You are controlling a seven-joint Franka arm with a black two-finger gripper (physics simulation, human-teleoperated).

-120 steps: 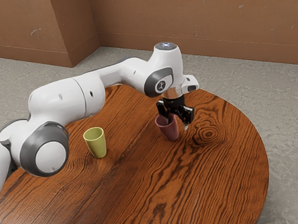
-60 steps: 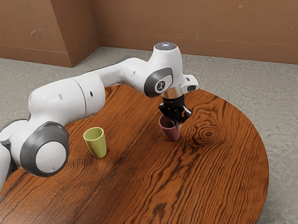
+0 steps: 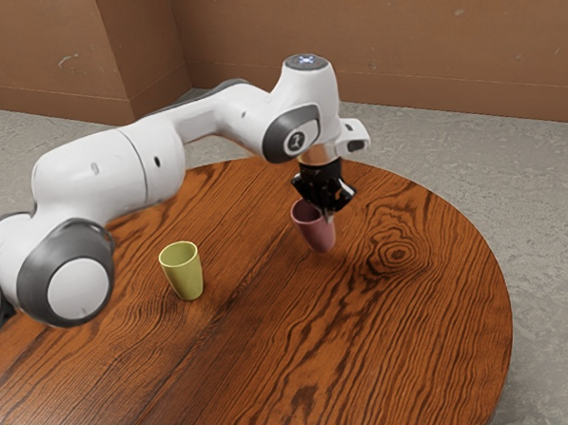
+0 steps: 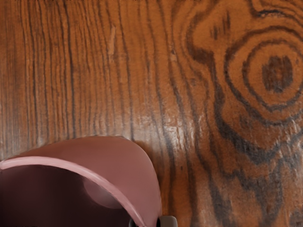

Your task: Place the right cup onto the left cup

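Note:
In the exterior view my gripper (image 3: 326, 213) is shut on the wall of the pink cup (image 3: 316, 232), at the rim's side toward the exterior view's right. That cup hangs a little tilted, raised with the hand. In the wrist view the pink cup (image 4: 128, 165) shows its rim and dark inside, with the gripper (image 4: 150, 222) pinching its wall at the lower edge. The yellow-green cup (image 3: 183, 273) stands upright on the table, toward the exterior view's left, mouth up.
The round wooden table (image 3: 300, 335) carries both cups' area, its curved edge running along the exterior view's right. My arm reaches over the table behind the yellow-green cup. A brown wall stands beyond the floor.
The fingers have closed on the pink cup's wall. My hand has risen and shifted slightly toward the exterior view's left, with the cup moving along and tilting. The yellow-green cup has not moved.

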